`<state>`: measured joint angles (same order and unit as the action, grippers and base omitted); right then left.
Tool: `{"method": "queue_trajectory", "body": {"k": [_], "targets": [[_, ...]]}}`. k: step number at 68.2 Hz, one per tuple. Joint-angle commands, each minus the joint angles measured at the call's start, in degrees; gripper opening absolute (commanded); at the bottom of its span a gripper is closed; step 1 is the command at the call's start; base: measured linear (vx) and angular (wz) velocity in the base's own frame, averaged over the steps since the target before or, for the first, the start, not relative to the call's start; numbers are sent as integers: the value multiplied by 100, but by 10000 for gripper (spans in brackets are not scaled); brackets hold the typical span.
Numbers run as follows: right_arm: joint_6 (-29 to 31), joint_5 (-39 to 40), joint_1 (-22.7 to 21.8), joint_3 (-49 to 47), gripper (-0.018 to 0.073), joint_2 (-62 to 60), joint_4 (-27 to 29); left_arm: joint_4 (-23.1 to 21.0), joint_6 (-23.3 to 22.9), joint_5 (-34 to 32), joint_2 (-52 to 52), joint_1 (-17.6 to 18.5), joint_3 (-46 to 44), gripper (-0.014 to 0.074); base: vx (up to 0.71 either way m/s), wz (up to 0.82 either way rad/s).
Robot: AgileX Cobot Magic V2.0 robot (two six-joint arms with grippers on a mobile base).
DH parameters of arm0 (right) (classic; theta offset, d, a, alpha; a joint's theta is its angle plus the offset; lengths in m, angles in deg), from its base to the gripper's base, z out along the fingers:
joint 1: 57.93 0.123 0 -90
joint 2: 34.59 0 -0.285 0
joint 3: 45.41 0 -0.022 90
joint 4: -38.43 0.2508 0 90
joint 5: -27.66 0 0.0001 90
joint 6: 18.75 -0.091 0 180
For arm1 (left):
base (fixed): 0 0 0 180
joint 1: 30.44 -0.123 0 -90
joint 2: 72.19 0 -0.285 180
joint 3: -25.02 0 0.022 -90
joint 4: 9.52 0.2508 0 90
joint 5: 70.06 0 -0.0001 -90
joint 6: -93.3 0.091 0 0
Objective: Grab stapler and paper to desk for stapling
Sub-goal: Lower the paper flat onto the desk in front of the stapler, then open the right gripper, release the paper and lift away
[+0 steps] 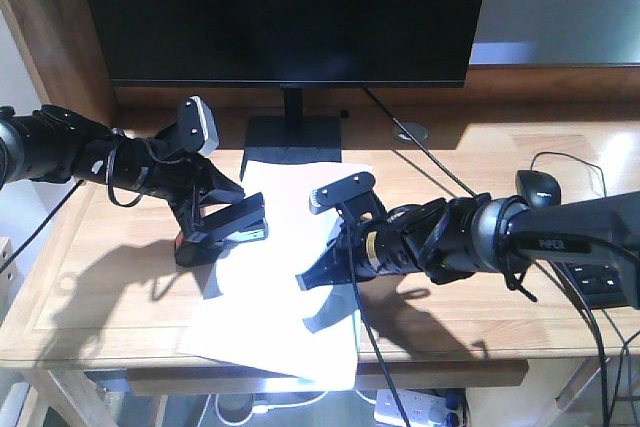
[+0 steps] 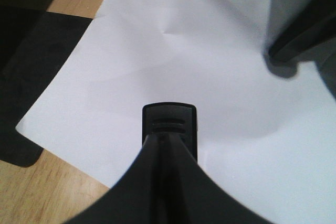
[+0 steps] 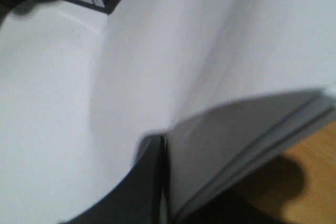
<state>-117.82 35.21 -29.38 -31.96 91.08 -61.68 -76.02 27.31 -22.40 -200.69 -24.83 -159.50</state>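
Observation:
The white paper (image 1: 290,317) lies on the light-wood desk (image 1: 100,287) in front of the monitor, its near edge hanging over the desk's front. My left gripper (image 1: 215,222) is shut on the black stapler (image 1: 238,225), whose orange-red rear end shows low at the left; the stapler's nose reaches over the paper's left edge. In the left wrist view the stapler (image 2: 169,120) points out between the jaws above the paper (image 2: 184,51). My right gripper (image 1: 322,272) is shut on the paper's right part; the right wrist view shows the sheets (image 3: 252,135) pinched and lifted at the jaws (image 3: 164,150).
A black monitor (image 1: 285,12) on a stand base (image 1: 293,135) fills the back. A black mouse (image 1: 538,187) with its cable lies at the right, a dark keyboard edge (image 1: 600,282) beyond my right arm. A power strip (image 1: 420,407) sits under the desk.

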Motion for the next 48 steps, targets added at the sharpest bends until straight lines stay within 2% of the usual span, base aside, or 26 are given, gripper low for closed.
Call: {"method": "queue_trajectory", "body": {"k": [1,12,26,35,48], "targets": [[-14,-303,6,-262,64,-199,-254,-309,-55,123,316,55,-153,-6,0,0],[-79,-363,6,-474,165,-78,-260,-309,-55,123,316,55,-153,-6,0,0],[-251,-579,6,-733,372,72,-255,-309,-55,123,316,55,-153,-6,0,0],[-482,-1039,6,-750,487,93,-255,-309,-55,123,316,55,-153,-6,0,0],[-691,-1600,-5,-720,543,36,-220,-309,-55,123,316,55,-153,-6,0,0]]}}
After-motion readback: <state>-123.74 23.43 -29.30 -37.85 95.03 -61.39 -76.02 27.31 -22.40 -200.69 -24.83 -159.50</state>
